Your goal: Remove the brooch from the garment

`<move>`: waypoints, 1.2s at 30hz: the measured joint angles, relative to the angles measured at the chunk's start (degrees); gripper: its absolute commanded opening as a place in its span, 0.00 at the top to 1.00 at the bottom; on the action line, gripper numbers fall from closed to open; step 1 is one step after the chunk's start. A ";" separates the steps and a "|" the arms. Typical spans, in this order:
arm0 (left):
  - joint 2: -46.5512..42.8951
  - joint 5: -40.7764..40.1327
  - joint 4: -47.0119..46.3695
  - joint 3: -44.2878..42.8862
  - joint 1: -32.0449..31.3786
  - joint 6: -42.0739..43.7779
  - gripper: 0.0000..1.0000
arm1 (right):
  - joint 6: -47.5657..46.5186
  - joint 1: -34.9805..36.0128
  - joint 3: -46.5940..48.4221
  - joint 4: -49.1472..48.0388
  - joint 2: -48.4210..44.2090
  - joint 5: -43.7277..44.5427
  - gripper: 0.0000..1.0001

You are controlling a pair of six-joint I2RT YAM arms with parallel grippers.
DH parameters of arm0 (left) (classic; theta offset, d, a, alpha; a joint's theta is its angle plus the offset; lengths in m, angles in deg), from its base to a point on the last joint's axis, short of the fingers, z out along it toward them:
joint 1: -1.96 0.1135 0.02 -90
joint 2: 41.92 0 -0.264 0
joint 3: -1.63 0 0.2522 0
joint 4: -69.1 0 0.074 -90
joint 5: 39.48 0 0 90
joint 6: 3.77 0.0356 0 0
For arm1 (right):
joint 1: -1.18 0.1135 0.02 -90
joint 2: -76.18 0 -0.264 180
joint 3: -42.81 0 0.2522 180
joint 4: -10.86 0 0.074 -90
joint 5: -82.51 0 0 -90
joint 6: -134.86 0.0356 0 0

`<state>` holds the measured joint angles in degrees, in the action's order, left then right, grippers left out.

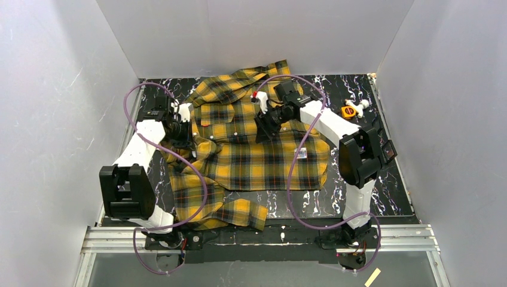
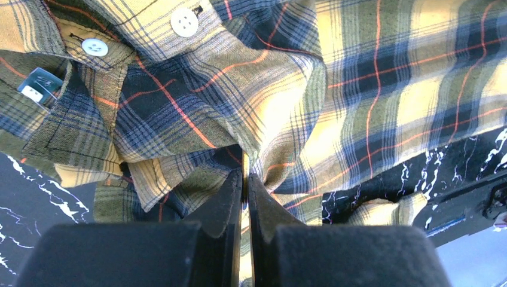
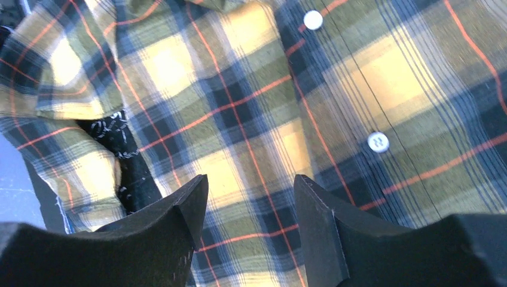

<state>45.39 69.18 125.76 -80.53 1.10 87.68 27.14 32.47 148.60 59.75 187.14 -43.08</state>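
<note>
Pose of both arms: the left arm reaches forward, left gripper pinched closed on a shirt fold; the right arm bends inward, right gripper spread apart.

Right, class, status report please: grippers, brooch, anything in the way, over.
Left gripper jaws shut on a garment fold. Right gripper open above it. Brooch not made out; folds may hide it.
</note>
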 measured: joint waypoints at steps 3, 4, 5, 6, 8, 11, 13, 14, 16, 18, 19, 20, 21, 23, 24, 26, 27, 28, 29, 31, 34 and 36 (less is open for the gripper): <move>-1.18 1.40 1.51 -1.11 0.13 1.64 1.00 | 1.49 1.57 0.02 -2.51 0.02 -2.03 0.36; -1.38 2.01 2.01 -1.68 0.26 2.23 1.00 | 2.47 2.29 0.17 -3.80 0.11 -2.78 0.35; -1.49 3.04 2.58 -2.36 0.39 2.95 1.00 | 3.04 2.89 0.42 -4.79 0.26 -3.43 0.34; -1.51 3.74 2.95 -2.82 0.44 3.52 1.00 | 4.15 3.63 0.98 -6.12 0.68 -4.33 0.33; -1.51 5.60 4.33 -3.85 1.14 5.09 1.00 | 6.29 5.01 2.75 -9.27 2.21 -6.08 0.31; -1.51 9.16 6.34 -5.07 2.60 7.65 1.00 | 10.80 6.71 5.46 -15.45 5.81 -8.61 0.28; -1.51 11.72 7.45 -5.66 3.74 9.42 1.00 | 14.53 7.69 6.40 -19.69 7.93 -10.25 0.27; -1.51 12.98 7.91 -5.92 4.35 10.29 1.00 | 16.74 8.17 6.67 -22.25 9.09 -10.99 0.26; -1.51 15.04 8.63 -6.25 4.96 11.74 1.00 | 21.00 8.87 6.86 -26.93 10.95 -12.41 0.26; -1.49 17.70 9.20 -6.51 5.27 13.05 1.00 | 24.98 9.53 6.88 -31.36 12.35 -13.55 0.25; -1.46 18.86 9.51 -6.62 5.33 13.57 1.00 | 27.15 9.99 6.88 -33.73 12.98 -14.12 0.25; -1.44 20.04 9.75 -6.69 5.42 14.03 1.00 | 28.92 10.32 6.88 -35.65 13.33 -14.47 0.25; -1.36 21.18 9.97 -6.78 5.51 14.38 1.00 | 30.51 10.64 6.88 -37.48 13.60 -14.84 0.24; -1.16 22.99 10.25 -6.93 5.60 14.84 1.00 | 33.27 11.43 6.88 -41.22 13.70 -15.63 0.24; -0.96 23.93 10.43 -7.10 5.66 15.08 1.00 | 34.71 11.91 6.88 -43.17 13.70 -15.96 0.24; -0.48 25.55 10.67 -7.39 5.77 15.34 1.00 | 37.22 12.61 6.86 -46.80 13.73 -16.46 0.24; -0.37 26.16 10.75 -7.41 5.81 15.50 1.00 | 38.45 12.90 6.86 -48.57 13.79 -16.74 0.24; -0.35 26.80 10.91 -7.41 5.92 15.56 1.00 | 39.12 13.20 6.86 -49.83 13.90 -16.96 0.24; -0.35 27.28 11.06 -7.41 5.97 15.63 1.00 | 40.11 13.49 6.86 -51.15 14.05 -17.22 0.25; -0.33 28.26 11.19 -7.43 6.05 15.76 1.00 | 41.75 13.97 6.86 -53.53 14.69 -17.77 0.25; -0.04 29.42 11.37 -7.58 6.05 15.93 1.00 | 43.78 14.25 6.86 -55.98 15.98 -18.62 0.28; 0.44 30.10 11.45 -7.87 6.14 15.91 1.00 | 44.61 14.38 6.69 -56.48 16.57 -18.75 0.33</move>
<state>45.83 99.28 137.21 -88.40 7.24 103.59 71.75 46.85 155.29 3.27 203.71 -61.83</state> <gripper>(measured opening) 0.022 0.724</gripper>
